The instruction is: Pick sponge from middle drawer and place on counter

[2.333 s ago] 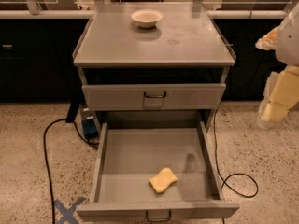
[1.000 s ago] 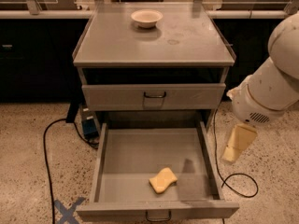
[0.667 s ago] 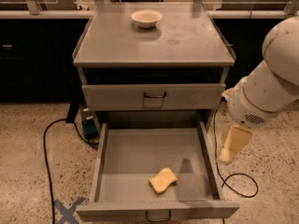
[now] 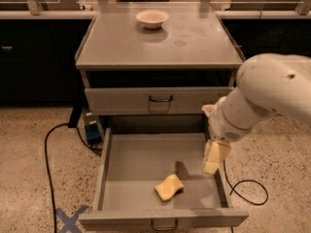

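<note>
The yellow sponge [image 4: 169,187] lies on the grey floor of the open middle drawer [image 4: 131,164], near its front edge and right of centre. My gripper [image 4: 214,159] hangs over the right part of the drawer, above and to the right of the sponge, apart from it. Its pale yellow fingers [image 4: 212,164] point down. The white arm comes in from the right. The grey counter [image 4: 121,42] tops the cabinet behind the drawer.
A white bowl [image 4: 152,18] stands at the back of the counter. A shut drawer face with a black handle [image 4: 161,99] sits above the open drawer. Black cables [image 4: 48,149] and a blue box [image 4: 92,131] lie on the floor to the left; a cable loop [image 4: 250,191] lies to the right.
My arm has swung in from the right and down, bringing the gripper from beside the cabinet to over the drawer's right part. The sponge has not moved.
</note>
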Controlling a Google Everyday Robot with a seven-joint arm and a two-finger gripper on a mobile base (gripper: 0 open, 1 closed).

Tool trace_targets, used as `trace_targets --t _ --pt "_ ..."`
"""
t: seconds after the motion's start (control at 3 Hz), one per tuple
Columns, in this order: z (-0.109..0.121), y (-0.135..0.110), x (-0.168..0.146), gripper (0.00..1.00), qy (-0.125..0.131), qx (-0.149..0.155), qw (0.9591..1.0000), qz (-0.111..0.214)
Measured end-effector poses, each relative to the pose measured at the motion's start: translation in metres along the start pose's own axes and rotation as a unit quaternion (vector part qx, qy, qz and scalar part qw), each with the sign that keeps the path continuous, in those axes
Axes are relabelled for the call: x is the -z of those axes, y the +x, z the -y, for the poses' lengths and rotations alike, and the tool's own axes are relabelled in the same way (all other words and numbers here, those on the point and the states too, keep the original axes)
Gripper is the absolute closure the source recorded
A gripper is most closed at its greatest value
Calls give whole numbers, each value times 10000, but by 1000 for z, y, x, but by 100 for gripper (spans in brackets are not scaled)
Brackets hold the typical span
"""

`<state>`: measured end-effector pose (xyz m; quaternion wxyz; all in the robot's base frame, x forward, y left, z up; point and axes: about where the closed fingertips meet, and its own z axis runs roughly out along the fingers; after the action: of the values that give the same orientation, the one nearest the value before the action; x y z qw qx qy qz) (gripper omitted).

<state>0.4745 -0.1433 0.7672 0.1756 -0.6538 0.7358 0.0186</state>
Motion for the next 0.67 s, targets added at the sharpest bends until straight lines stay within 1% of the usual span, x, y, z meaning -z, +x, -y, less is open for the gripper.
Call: trace_targets --t 0.33,0.67 --pt "7 -11 -57 0 -4 434 9988 222" --pt "4 -14 -117 0 -226 526 9980 273"
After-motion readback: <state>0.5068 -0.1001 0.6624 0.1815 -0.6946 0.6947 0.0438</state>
